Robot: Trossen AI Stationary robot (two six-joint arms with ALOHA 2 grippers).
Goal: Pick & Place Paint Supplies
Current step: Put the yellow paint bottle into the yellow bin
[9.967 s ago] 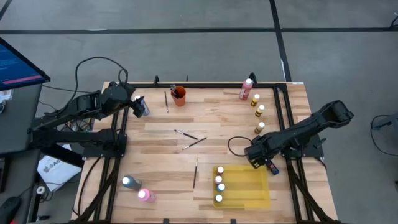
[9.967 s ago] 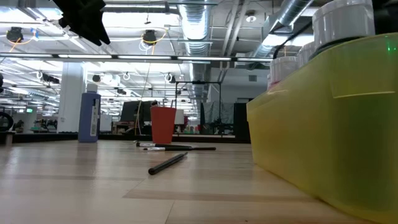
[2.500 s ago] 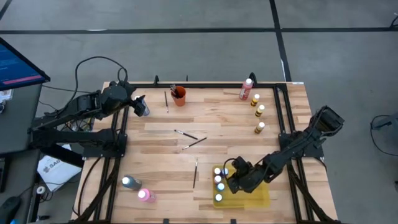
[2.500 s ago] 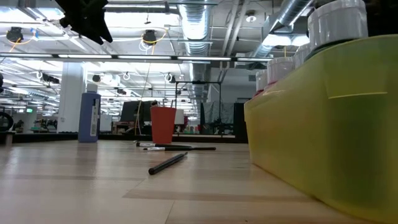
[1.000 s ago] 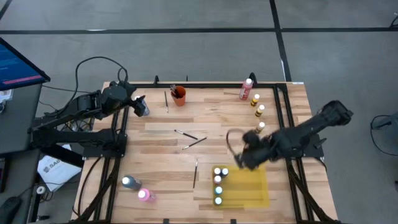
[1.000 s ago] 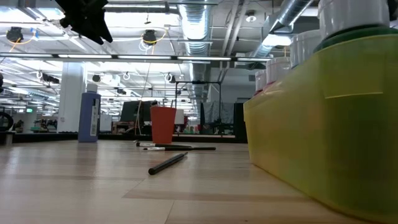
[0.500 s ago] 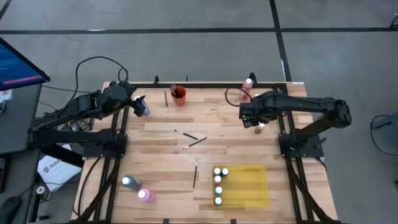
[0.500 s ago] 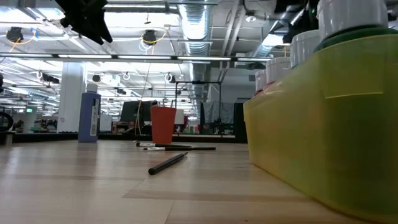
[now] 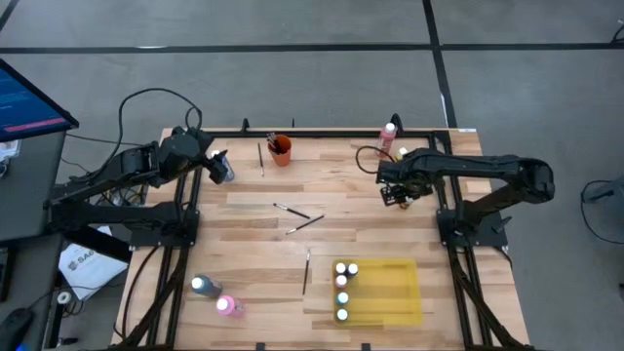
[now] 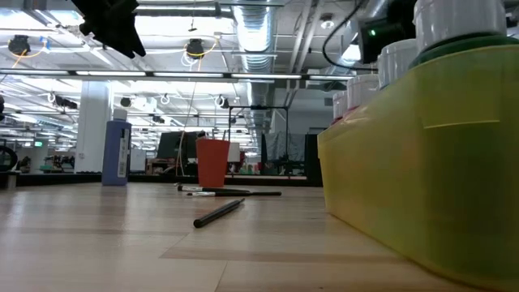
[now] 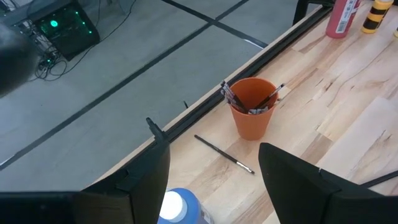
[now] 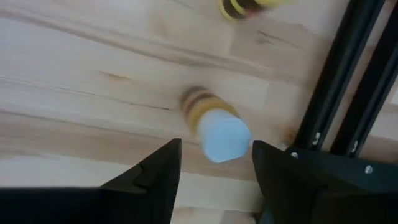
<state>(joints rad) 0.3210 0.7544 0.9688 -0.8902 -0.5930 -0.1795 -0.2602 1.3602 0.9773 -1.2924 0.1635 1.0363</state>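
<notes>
High view: you see the right gripper point(image 9: 399, 195) above the table's right side, over a yellow bottle point(image 12: 211, 124).
Right gripper: your fingers point(image 12: 152, 177) are spread, the white cap between them, not pinched.
Left gripper point(image 9: 220, 168): it hangs at the far left edge, fingers spread over a blue bottle point(image 11: 180, 207).
Yellow tray point(image 9: 400, 292): five white-capped bottles point(image 9: 343, 289) stand at its left end.
Loose brushes point(image 9: 297, 217): they lie mid-table.
Orange cup point(image 9: 282, 150): it holds brushes at the far edge.
Pink bottle point(image 9: 226, 305): near left corner, beside another bottle point(image 9: 200, 286).
</notes>
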